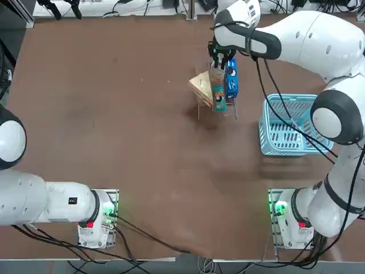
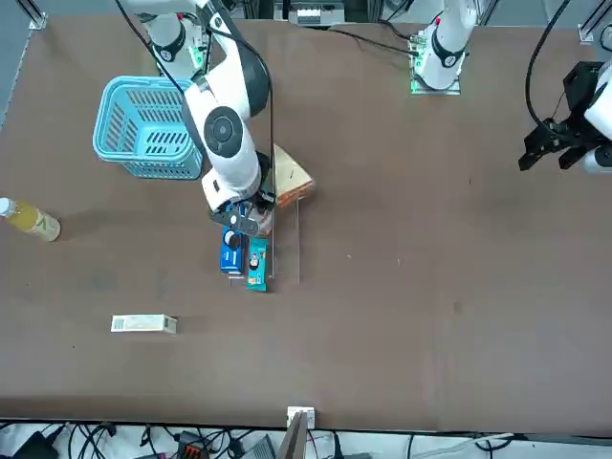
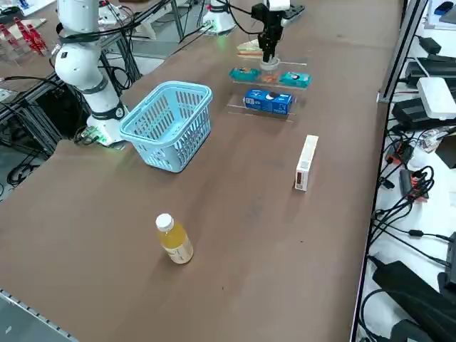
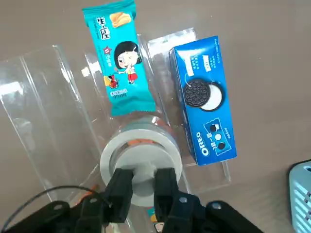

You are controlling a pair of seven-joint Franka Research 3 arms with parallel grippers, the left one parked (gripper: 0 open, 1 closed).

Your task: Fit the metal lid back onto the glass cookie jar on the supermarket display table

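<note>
In the right wrist view my right gripper (image 4: 144, 182) is shut on the small knob at the centre of the round silvery metal lid (image 4: 141, 158). The lid sits level over the mouth of the glass cookie jar (image 4: 164, 128), whose clear wall shows just beyond it; whether it is fully seated I cannot tell. The jar stands in a clear acrylic rack (image 4: 43, 102) on the dark brown display table (image 1: 114, 142). From overhead the gripper (image 1: 219, 61) hangs straight down over the rack, partly hiding the jar. From the right side the gripper (image 3: 268, 57) stands upright over the jar (image 3: 270, 66).
A teal snack pack (image 4: 118, 58) and a blue Oreo box (image 4: 204, 97) lie in the rack beside the jar, with a wrapped sandwich (image 1: 201, 85) behind. A blue basket (image 1: 288, 125) stands nearby. A yellow drink bottle (image 3: 174, 241) and a white carton (image 3: 306, 162) lie farther off.
</note>
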